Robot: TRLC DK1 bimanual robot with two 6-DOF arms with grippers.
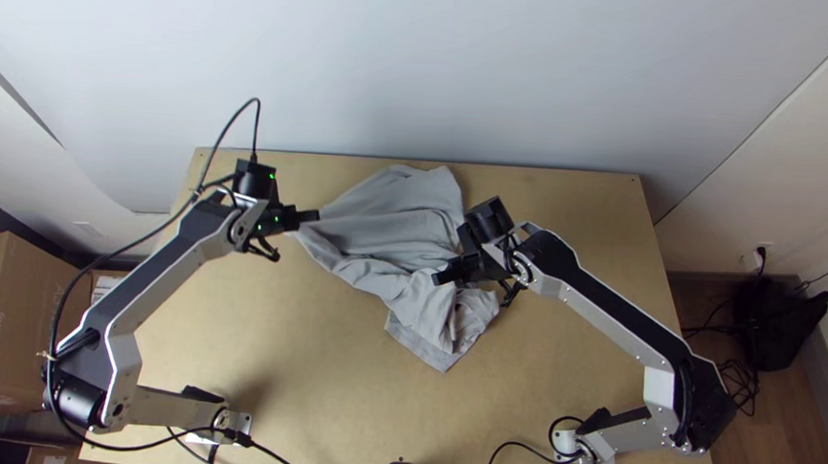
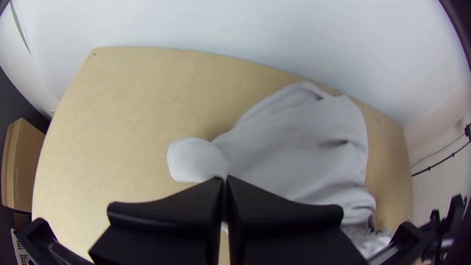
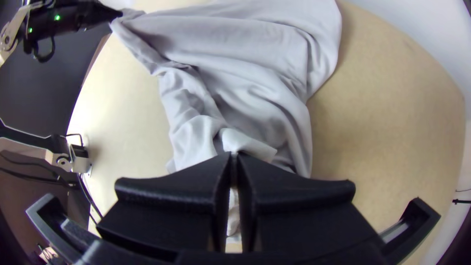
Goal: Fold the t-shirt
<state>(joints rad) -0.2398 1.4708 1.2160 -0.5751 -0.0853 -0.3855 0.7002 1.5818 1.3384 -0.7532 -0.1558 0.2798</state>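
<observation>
Grey t-shirt point(image 1: 390, 229) bunched and creased on the light wooden table point(image 1: 273, 348), lying from close to the far edge down past the middle. Both sides of the worktop bare out to the left and right edges.

Left gripper point(image 1: 311, 216): at the shirt's left side, towards the table's left edge. Fingers closed, a corner of the cloth between their tips; the fabric narrows to a point there, with long creases running back from it. In its wrist view, the left gripper point(image 2: 225, 179) has its fingers together, with a rounded flap of grey cloth standing out beyond the tips.

Right gripper point(image 1: 444, 276): over the shirt's right side, near mid-table. In its wrist view, the right gripper point(image 3: 234, 155) has its fingers almost together on a pinch of cloth, a small fold poking out past the tips, more grey visible in the thin slit between them.

Shirt's far part broader and smoother, loosely rippled. Near part rumpled, layers overlapping, one corner pointing to the near edge.

Off the table: cardboard box point(image 1: 30, 319) beyond the left edge; white wall point(image 1: 424, 70) behind the far edge.
</observation>
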